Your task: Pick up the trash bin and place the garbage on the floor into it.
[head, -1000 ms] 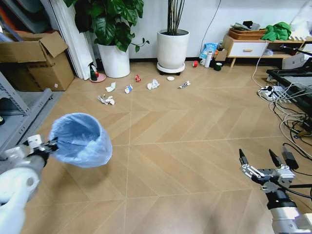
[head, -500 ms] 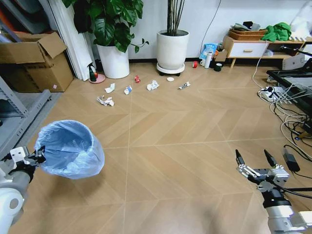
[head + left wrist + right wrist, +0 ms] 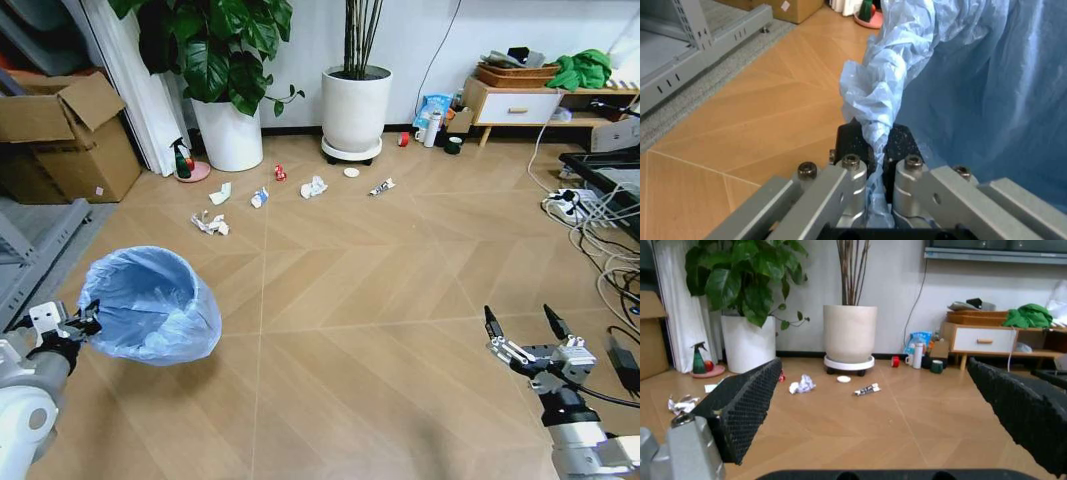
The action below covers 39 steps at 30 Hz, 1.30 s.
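L gripper [image 3: 88,322] clamps trash bin [image 3: 150,305], R gripper [image 3: 530,322] agape

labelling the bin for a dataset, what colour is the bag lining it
Light blue, crinkly plastic bag; clearest in the head view.

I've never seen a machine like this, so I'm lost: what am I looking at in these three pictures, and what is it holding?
It is a wheeled robot with two arms. One picture looks down from its head; the others come from cameras on each wrist. Its left gripper is shut on the crinkly light-blue bag lining the small round trash bin, holding it tilted. The right gripper hangs open and empty. On the herringbone wood floor by the large white plant pots lies garbage: crumpled white paper wads, a red wrapper, a small white disc.
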### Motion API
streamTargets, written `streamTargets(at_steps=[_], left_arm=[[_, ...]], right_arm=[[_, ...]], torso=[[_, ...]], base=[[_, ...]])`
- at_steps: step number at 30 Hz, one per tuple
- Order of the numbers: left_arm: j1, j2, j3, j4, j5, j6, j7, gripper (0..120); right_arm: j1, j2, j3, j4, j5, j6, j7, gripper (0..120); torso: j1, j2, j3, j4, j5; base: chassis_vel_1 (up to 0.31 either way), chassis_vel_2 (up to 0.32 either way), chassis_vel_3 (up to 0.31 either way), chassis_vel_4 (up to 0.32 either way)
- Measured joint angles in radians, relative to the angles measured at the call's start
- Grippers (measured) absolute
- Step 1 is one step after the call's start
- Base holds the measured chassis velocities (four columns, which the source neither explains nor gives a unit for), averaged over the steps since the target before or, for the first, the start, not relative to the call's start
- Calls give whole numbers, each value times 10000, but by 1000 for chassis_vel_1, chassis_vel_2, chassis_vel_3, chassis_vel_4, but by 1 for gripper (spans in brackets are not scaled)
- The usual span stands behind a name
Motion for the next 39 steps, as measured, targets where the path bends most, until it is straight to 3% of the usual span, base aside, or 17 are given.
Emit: streamTargets(at_steps=[12,39], left_arm=[[1,-41,71,-121,-2,66,-69,0],[5,-67,104,-139,-9,73,-71,0]], right_arm=[[-39,-9,59,2,6,107,-58,100],[-57,30,84,52,81,204,-201,100]], torso=[[-5,0,-2,0,1],[-3,0,-1,-3,-5]], base=[[4,89,-9,-95],[-52,232,46,-244]])
